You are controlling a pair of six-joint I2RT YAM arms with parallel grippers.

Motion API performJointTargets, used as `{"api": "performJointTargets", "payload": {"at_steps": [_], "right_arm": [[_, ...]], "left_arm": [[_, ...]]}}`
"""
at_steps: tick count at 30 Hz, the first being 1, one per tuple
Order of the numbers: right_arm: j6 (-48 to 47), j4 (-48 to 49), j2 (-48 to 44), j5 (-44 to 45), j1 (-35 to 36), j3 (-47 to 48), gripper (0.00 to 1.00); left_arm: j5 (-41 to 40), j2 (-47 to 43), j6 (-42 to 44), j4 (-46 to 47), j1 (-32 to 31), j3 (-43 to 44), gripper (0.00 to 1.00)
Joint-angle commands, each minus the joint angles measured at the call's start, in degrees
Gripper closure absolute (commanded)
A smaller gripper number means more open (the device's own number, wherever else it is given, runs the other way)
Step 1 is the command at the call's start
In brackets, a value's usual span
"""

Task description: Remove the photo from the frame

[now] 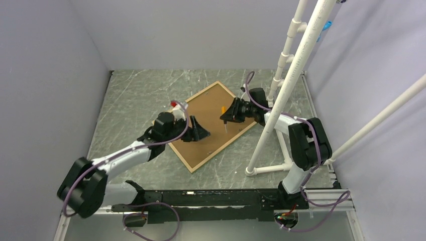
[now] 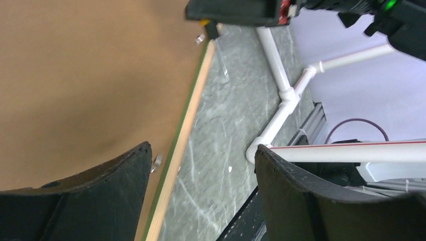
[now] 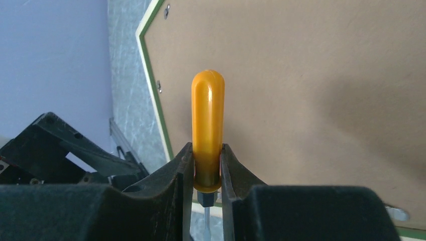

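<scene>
The frame lies face down on the table, its light wood rim edged with green. A brown backing board fills it, and the photo is hidden beneath. My left gripper hovers open over the frame, both fingers above the board, which has a small metal tab near its edge. My right gripper is shut on an orange-handled screwdriver, its shaft pointing down at the frame's rim. The jaws clamp the handle's lower end.
A white PVC pipe stand rises just right of the frame, with its foot on the table. A black rail runs along the near edge. Grey walls close in on three sides. Another metal tab sits on the frame's far rim.
</scene>
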Motion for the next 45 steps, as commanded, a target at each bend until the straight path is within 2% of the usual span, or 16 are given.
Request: {"api": "performJointTargets", "payload": {"at_steps": [1, 8, 16, 19, 23, 27, 30, 34, 36, 37, 40, 42, 45], "right_arm": [[10.94, 9.23, -2.39, -1.72, 0.69, -3.73, 1.0], [18.34, 15.74, -6.88, 2.74, 2.79, -10.65, 1.0], [21.87, 18.97, -10.73, 3.51, 5.09, -13.17, 1.0], [21.83, 18.92, -11.81, 3.58, 5.82, -13.75, 0.99], [20.79, 18.02, -12.91, 3.26, 6.4, -15.08, 0.97], [19.43, 17.51, -14.08, 2.96, 6.74, -16.72, 0.94], [16.77, 16.45, -14.58, 0.71, 6.76, -16.53, 0.82], [6.72, 6.13, -16.67, 1.11, 5.48, -13.19, 0.43], [2.86, 6.15, -17.65, -3.14, 3.57, -13.4, 0.26], [2.04, 8.33, -18.14, -6.8, 2.41, -14.24, 0.21], [1.88, 17.46, -18.64, -20.69, -0.3, -15.79, 0.15], [0.46, 18.25, -18.56, -23.69, -0.35, -14.96, 0.13], [-1.14, 17.06, -15.57, -27.18, 0.01, -11.8, 0.12]], "left_arm": [[6.96, 7.85, -0.93, 11.69, -2.27, 4.81, 0.23], [5.87, 17.42, -2.22, 10.7, -6.98, 11.58, 0.23], [6.75, 23.76, -2.89, 11.32, -8.06, 14.21, 0.33], [5.89, 24.02, -2.0, 9.93, -8.05, 14.55, 0.47], [4.74, 21.81, -1.24, 12.8, -7.93, 11.95, 0.79], [5.47, 20.54, 0.35, 14.22, -7.75, 10.54, 0.97], [6.65, 19.71, 0.48, 16.78, -7.1, 8.21, 1.0], [12.86, 18.3, -0.38, 25.09, -4.6, 3.05, 1.0], [19.86, 18.3, -2.2, 30.5, -2.39, 0.76, 1.0], [23.59, 18.6, -3.57, 33.13, -1.25, -0.2, 1.0], [32.76, 19.7, -8.88, 42.46, 1.16, -3.07, 1.0], [36.25, 20.17, -11.09, 44.96, 1.57, -4.2, 1.0], [38.91, 20.05, -10.93, 43.49, 1.64, -4.71, 1.0]]}}
